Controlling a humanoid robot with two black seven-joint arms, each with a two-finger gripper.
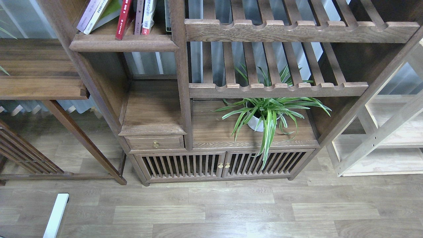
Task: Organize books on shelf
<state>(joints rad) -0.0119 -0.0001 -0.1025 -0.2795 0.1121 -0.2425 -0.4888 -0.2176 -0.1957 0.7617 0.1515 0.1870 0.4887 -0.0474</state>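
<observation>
Several books stand and lean on the dark brown shelf [124,43] with the rounded front edge, at the top left of the walnut bookcase. A red book [124,18] leans in the middle of the row. A pale white-lavender book [86,16] leans at the left end, with a whitish book [96,15] against it. Only spines and lower edges show; the tops are cut off by the frame, so no covers can be read. Neither gripper nor arm is in view.
A potted spider plant [264,115] stands on the cabinet top under two slatted shelves [277,89]. A small drawer [155,142] and slatted doors [224,163] sit below. A dark side table [39,82] is left, a pale wooden rack [380,145] right, a white bar [56,215] on the floor.
</observation>
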